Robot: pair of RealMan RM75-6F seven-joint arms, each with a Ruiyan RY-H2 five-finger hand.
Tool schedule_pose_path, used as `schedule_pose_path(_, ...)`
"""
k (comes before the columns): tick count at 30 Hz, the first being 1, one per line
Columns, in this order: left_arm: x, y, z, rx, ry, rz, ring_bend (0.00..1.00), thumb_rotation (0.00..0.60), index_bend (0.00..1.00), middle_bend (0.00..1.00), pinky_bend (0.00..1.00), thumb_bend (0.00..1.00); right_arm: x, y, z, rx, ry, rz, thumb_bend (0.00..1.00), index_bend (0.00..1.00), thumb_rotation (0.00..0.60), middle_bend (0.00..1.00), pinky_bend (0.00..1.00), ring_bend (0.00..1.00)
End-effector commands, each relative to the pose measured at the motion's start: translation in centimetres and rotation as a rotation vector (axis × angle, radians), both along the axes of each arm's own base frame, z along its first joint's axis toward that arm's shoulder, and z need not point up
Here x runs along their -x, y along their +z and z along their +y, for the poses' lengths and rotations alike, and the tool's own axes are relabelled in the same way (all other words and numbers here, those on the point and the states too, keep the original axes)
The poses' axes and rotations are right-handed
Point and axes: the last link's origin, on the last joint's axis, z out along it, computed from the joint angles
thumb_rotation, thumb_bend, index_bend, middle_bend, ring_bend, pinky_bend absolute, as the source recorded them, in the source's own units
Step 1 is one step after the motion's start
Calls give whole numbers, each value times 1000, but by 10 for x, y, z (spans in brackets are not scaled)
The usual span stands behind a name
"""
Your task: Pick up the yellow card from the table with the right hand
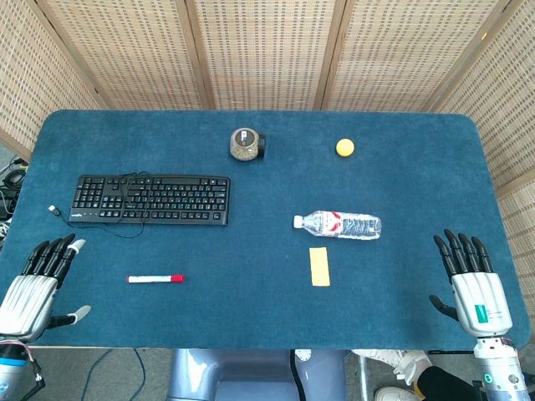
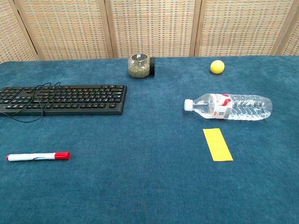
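A yellow card (image 1: 319,266) lies flat on the blue table, just in front of the water bottle; the chest view shows the card (image 2: 217,144) right of centre. My right hand (image 1: 470,280) is held above the table's front right corner, fingers apart and holding nothing, well to the right of the card. At the front left corner my left hand (image 1: 38,280) is also open and holds nothing. Neither hand appears in the chest view.
A clear water bottle (image 1: 338,224) lies on its side behind the card. A black keyboard (image 1: 151,199) sits at left, a red-capped marker (image 1: 155,278) in front of it. A jar (image 1: 246,144) and a yellow ball (image 1: 344,148) lie at the back.
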Motion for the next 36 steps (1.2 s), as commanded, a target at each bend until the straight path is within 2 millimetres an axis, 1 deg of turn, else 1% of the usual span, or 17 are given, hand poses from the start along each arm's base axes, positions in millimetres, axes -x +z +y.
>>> schedule_pose_path(1,0,0,0,0,0,0,0,600,0,0,0,0,0,0,0,0,1,2,0,0,600,0,0,0)
schedule_pose_path(8,0,0,1,2,3,0,0,600,0,0,0,0,-2,-8,-4,-52,11,7,0,5,600,0,0,0)
schedule_pose_path(11,0,-2,3,7,7,1,0,600,0,0,0,0,-6,-16,-14,-109,48,41,0,20,600,0,0,0)
schedule_pose_path(15,0,-4,6,11,9,5,0,600,0,0,0,0,-17,-25,-32,-183,111,95,0,53,600,0,0,0)
schedule_pose_path(18,1,-7,9,17,16,10,0,600,0,0,0,0,-39,-35,-51,-278,196,84,0,80,600,0,0,0)
schedule_pose_path(19,1,-7,10,18,19,10,0,600,0,0,0,0,-44,-37,-55,-293,213,87,0,91,600,0,0,0)
schedule_pose_path(21,2,-9,13,23,27,14,0,600,0,0,0,0,-61,-45,-68,-342,287,117,0,124,600,0,0,0)
schedule_pose_path(25,4,-12,19,28,44,20,0,600,0,0,0,0,-91,-65,-83,-447,361,106,0,204,600,0,0,0)
schedule_pose_path(27,5,-13,22,31,53,22,0,600,0,0,0,0,-106,-78,-91,-494,392,115,0,227,600,0,0,0)
schedule_pose_path(28,6,-14,25,37,62,26,0,600,0,0,0,0,-118,-96,-100,-545,418,140,0,237,600,0,0,0)
schedule_pose_path(29,6,-15,27,38,66,26,0,600,0,0,0,0,-121,-103,-105,-558,418,148,0,247,600,0,0,0)
schedule_pose_path(33,7,-16,29,40,76,28,0,600,0,0,0,0,-130,-122,-112,-591,417,158,0,282,600,0,0,0)
schedule_pose_path(36,8,-15,30,38,83,27,0,600,0,0,0,0,-138,-140,-118,-613,421,164,0,296,600,0,0,0)
